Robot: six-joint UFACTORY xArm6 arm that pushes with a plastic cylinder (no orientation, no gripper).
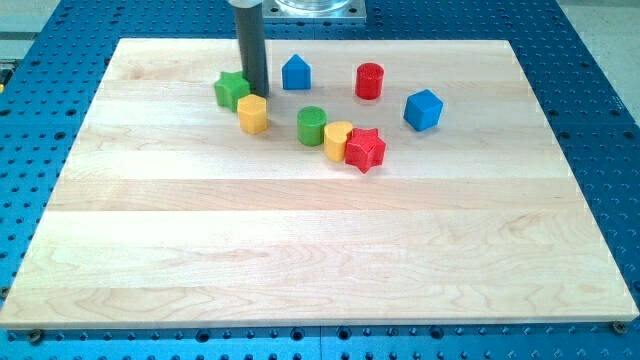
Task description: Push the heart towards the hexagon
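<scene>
The yellow heart block (337, 139) lies near the board's middle top, touching the red star block (366, 150) on its right and close to the green cylinder block (311, 125) on its left. The yellow hexagon block (253, 114) lies to the view's left of them. My tip (257, 92) stands just behind the hexagon, right beside the green star block (231, 89), on its right side. The tip is well to the left of the heart.
A blue house-shaped block (296, 72), a red cylinder block (370, 80) and a blue cube block (423, 109) lie along the top part of the wooden board (300, 250). A blue perforated table surrounds the board.
</scene>
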